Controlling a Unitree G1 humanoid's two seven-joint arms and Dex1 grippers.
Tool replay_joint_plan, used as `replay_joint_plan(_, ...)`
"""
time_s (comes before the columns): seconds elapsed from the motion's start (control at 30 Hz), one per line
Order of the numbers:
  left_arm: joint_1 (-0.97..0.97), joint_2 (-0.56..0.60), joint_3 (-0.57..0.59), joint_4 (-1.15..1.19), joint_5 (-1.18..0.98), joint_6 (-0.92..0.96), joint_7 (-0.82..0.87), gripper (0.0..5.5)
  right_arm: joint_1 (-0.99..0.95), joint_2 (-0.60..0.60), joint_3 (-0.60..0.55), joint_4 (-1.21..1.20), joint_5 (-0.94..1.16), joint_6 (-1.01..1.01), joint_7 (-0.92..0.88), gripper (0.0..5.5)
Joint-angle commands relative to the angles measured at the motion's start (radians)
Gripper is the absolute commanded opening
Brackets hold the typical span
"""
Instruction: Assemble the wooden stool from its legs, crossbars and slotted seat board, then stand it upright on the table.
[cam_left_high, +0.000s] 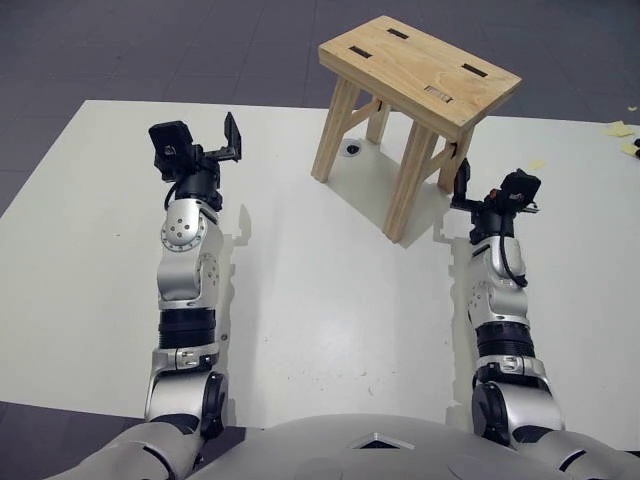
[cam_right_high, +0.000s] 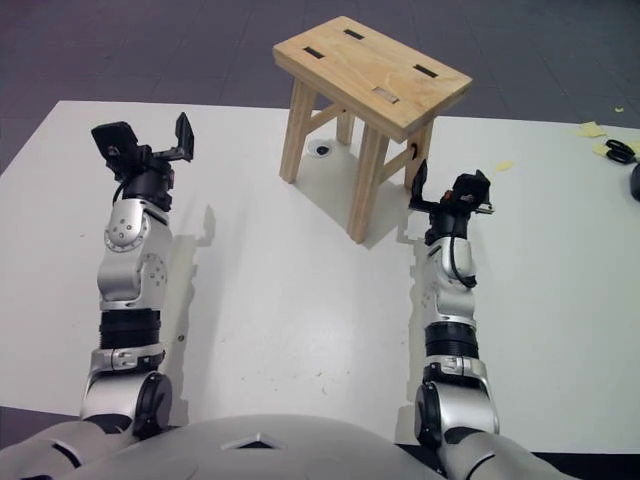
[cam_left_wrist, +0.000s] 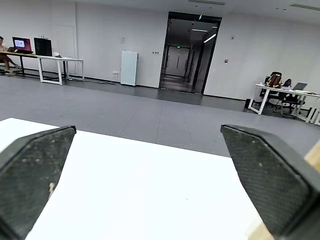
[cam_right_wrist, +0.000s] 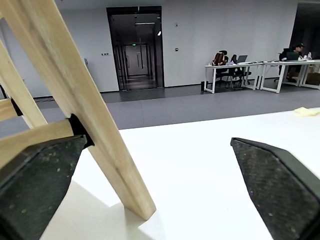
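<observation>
The assembled wooden stool (cam_left_high: 420, 70) stands upright on the white table (cam_left_high: 300, 300) at the far middle, its slotted seat board on top and all legs on the surface. My left gripper (cam_left_high: 215, 150) is open and empty, raised to the left of the stool and apart from it. In the left wrist view its fingers (cam_left_wrist: 35, 175) frame bare table. My right gripper (cam_left_high: 485, 195) is open just right of the stool's far right leg (cam_right_wrist: 90, 100), which stands close beside one finger (cam_right_wrist: 35, 185); I cannot tell whether they touch.
A round cable hole (cam_left_high: 352, 149) sits in the table under the stool. Yellow paper scraps (cam_left_high: 620, 130) and scissors (cam_right_high: 620, 150) lie at the far right edge. Wide bare table lies between the arms and in front of the stool.
</observation>
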Motion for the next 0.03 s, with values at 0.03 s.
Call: replay_joint_plan(0.03, -0.074, 0.047, 0.025, 0.031, -0.004, -0.012, -0.051, 5.39, 0.021, 0.044, 0.002, -0.004, -0.027, -0.033, -0.025, 5.4)
